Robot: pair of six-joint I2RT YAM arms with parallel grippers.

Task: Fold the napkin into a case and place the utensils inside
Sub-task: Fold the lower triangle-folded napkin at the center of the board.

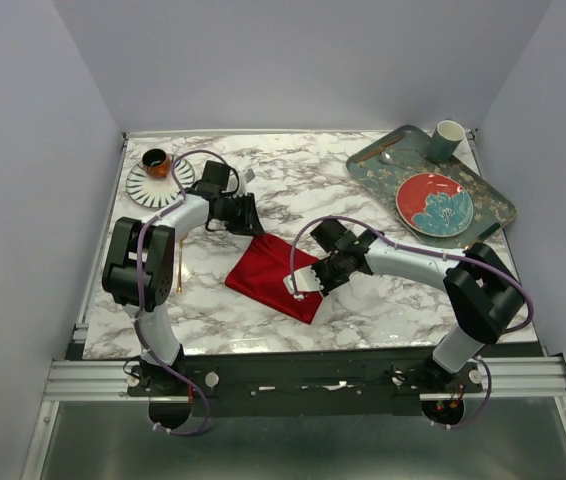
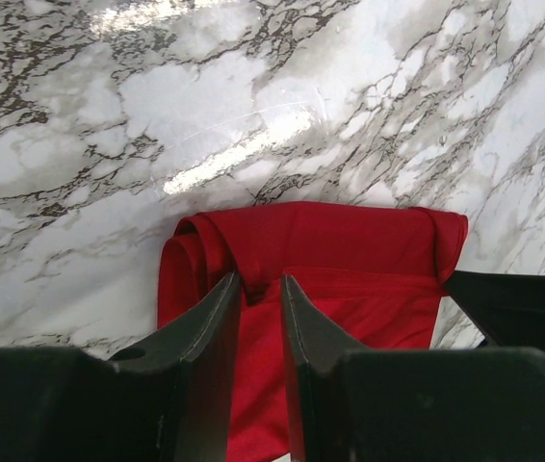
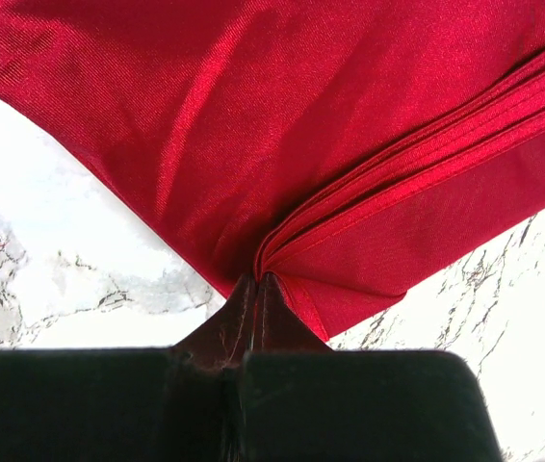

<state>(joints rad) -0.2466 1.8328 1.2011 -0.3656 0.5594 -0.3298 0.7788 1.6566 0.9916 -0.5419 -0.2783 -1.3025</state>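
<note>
The red napkin [image 1: 268, 272] lies folded into a rough square in the middle of the marble table. My left gripper [image 1: 246, 222] hovers low over its far corner. In the left wrist view, its jaws [image 2: 261, 279] stand a narrow gap apart, with a fold of the napkin [image 2: 350, 250] between the tips. My right gripper [image 1: 303, 285] is shut on the napkin's right edge. In the right wrist view, the layered cloth [image 3: 253, 115] bunches at its closed tips [image 3: 261, 277]. A thin gold utensil [image 1: 177, 280] lies by the left arm. The fork is not clear to see.
A teal tray [image 1: 493, 215] at the back right holds a red patterned plate [image 1: 433, 205], a green cup [image 1: 448, 140] and a brown-handled utensil [image 1: 371, 153]. A striped saucer with a small dark cup [image 1: 158, 165] sits at the back left.
</note>
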